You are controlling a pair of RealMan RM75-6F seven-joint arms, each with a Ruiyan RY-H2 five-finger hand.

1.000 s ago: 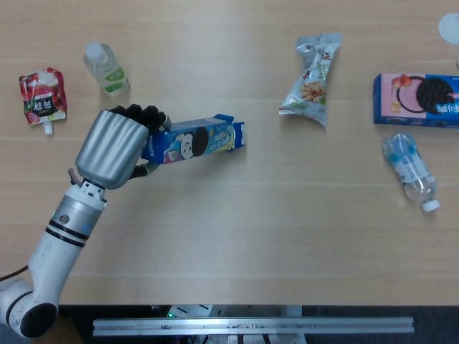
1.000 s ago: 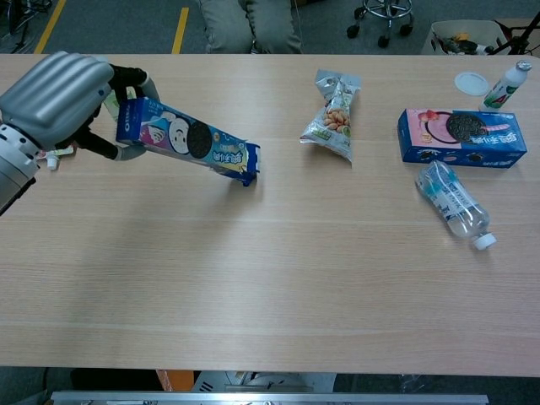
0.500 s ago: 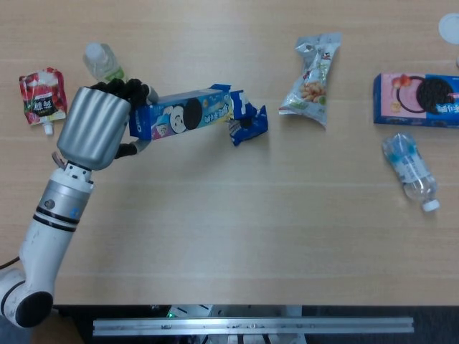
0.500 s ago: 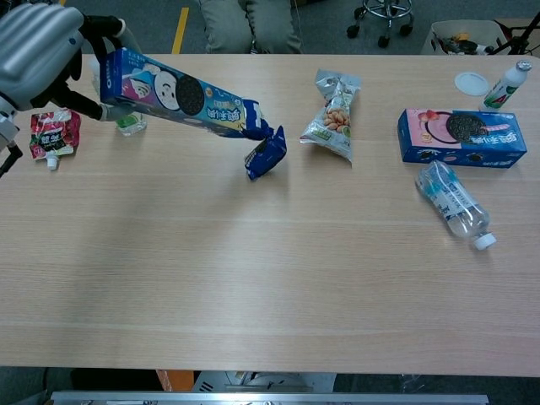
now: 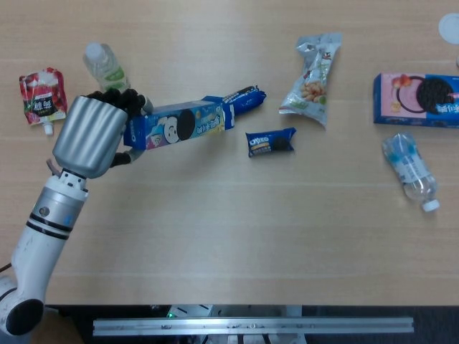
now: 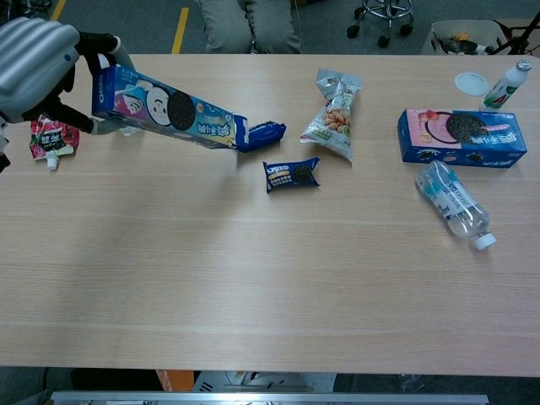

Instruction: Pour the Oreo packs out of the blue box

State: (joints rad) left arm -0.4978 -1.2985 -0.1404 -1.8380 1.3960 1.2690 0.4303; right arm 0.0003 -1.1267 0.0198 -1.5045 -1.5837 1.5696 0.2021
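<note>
I am in the middle of the pour: my left hand [image 5: 97, 132] grips the closed end of the blue box [image 5: 178, 126] at the left of the head view, holding it tipped with its open mouth toward the centre of the frame and lower than the gripped end, as the chest view shows. One Oreo pack [image 5: 271, 141] lies loose on the worktop [image 5: 237, 229] just right of and below the mouth, apart from the box, and a second pack [image 5: 242, 97] lies on the worktop too, partly hidden behind the mouth. I judge the next move is to set the box down; whether more sit inside I cannot tell. My right hand shows in neither view. The worktop is pale wood-grain laminate, also carrying a snack bag [image 5: 313, 72], a second Oreo box [image 5: 417, 99] at the right edge, two clear bottles and a red pouch [image 5: 43, 96]. Beyond the far edge the chest view shows grey floor, a yellow line and chair castors [image 6: 381, 18].
</note>
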